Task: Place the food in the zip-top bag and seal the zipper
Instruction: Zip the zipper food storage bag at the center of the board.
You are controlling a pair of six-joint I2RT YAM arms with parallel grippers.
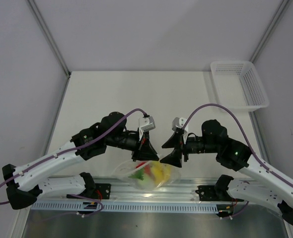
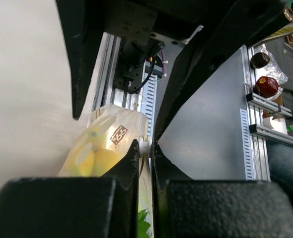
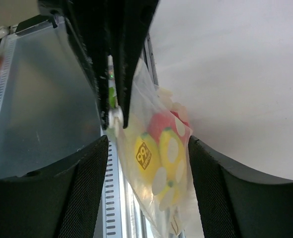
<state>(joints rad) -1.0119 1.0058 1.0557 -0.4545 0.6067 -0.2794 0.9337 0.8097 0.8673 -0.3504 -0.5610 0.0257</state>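
The left arm point(image 1: 62, 154) and right arm point(image 1: 265, 171) bend inward, wrists facing each other. The left gripper point(image 2: 146, 147) pinches the bag point(image 1: 136, 174) edge tight; the right gripper point(image 1: 168, 150) has its fingers spread wide.

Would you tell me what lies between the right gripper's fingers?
The zip-top bag, food inside, shown in the right wrist view between the right gripper's open fingers.

Clear bag point(image 1: 126, 172); yellow banana bunch point(image 2: 102, 161); red fruit point(image 3: 160, 125); white mesh basket point(image 1: 230, 63).
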